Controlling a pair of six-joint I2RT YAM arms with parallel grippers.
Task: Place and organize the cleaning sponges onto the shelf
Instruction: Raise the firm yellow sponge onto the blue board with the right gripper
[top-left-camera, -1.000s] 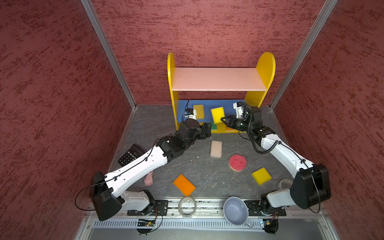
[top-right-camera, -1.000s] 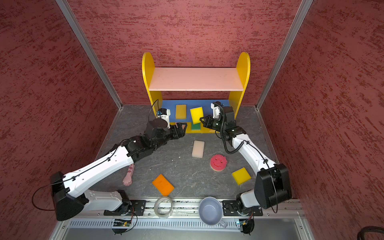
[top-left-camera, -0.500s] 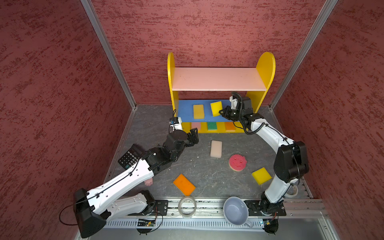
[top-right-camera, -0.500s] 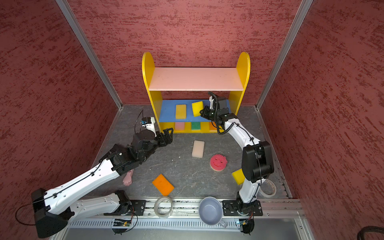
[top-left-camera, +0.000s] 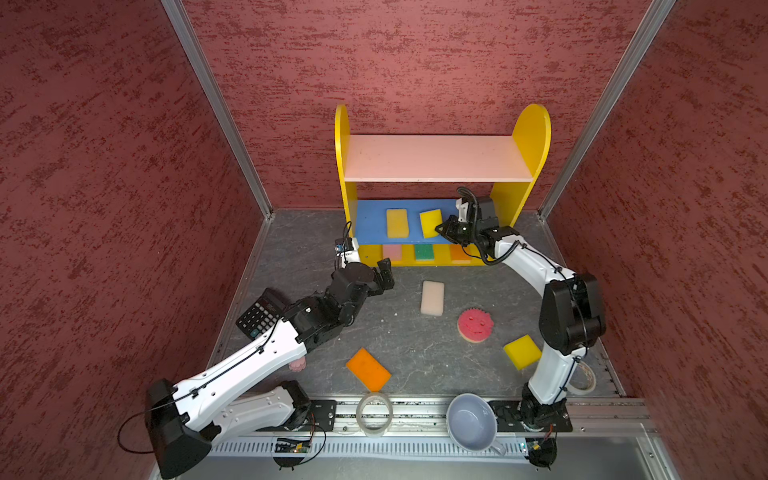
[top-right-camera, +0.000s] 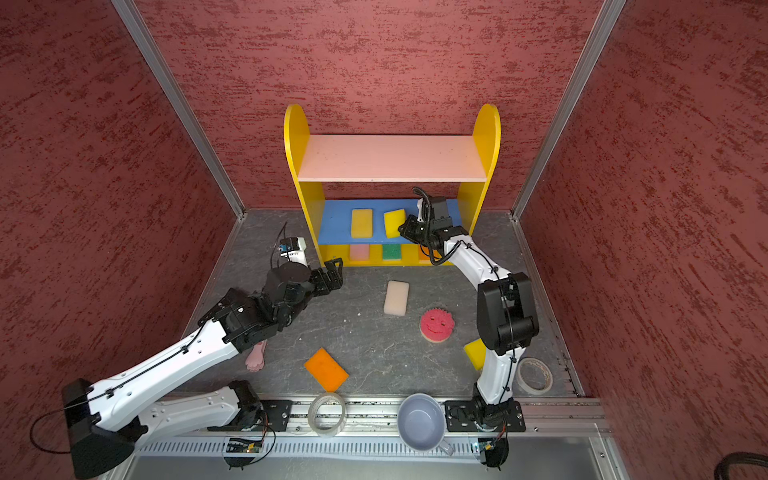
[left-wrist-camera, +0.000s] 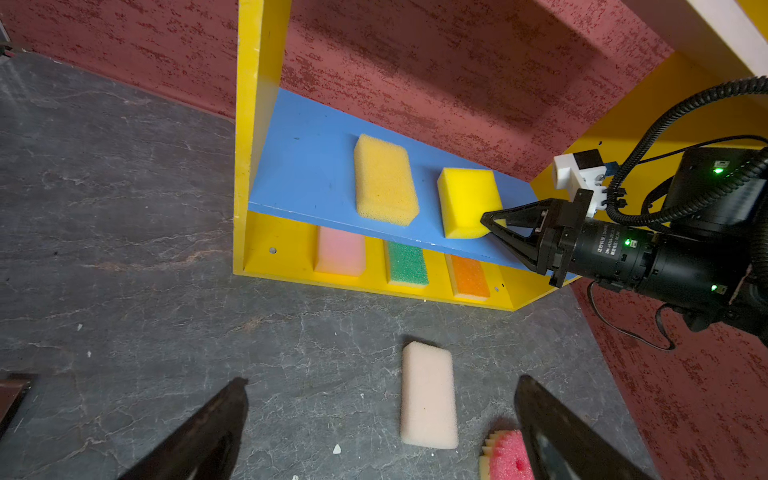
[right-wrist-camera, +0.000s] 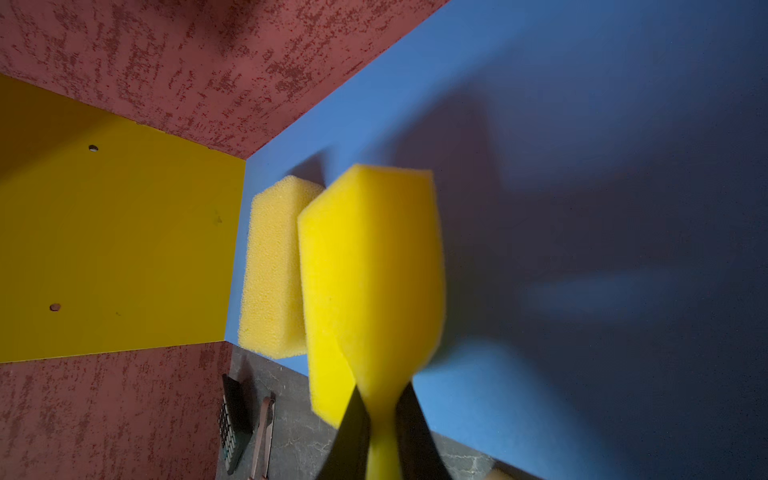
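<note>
The shelf (top-left-camera: 521, 137) stands at the back. On its blue board lie a dull yellow sponge (top-left-camera: 397, 223) and a bright yellow sponge (top-left-camera: 429, 222). My right gripper (top-left-camera: 441, 228) is shut on the bright one's end, and the foam is squeezed thin between the fingers (right-wrist-camera: 353, 419). Pink (left-wrist-camera: 340, 251), green (left-wrist-camera: 407, 264) and orange (left-wrist-camera: 468, 276) sponges sit on the yellow base. My left gripper (left-wrist-camera: 382, 380) is open and empty over the floor, left of a white sponge (top-left-camera: 432, 298). A red smiley sponge (top-left-camera: 475, 325), a yellow one (top-left-camera: 522, 351) and an orange one (top-left-camera: 368, 369) lie on the floor.
A black calculator (top-left-camera: 262, 312) lies by the left wall, and a pink paw stick (top-right-camera: 255, 357) shows under the left arm. Clear tape rolls (top-left-camera: 374, 415) (top-right-camera: 536, 376) and a grey-blue cup (top-left-camera: 471, 422) sit at the front rail.
The right gripper carried the bright yellow sponge onto the blue board. The left arm drew back from the shelf toward the front left, and its jaws spread wider.
</note>
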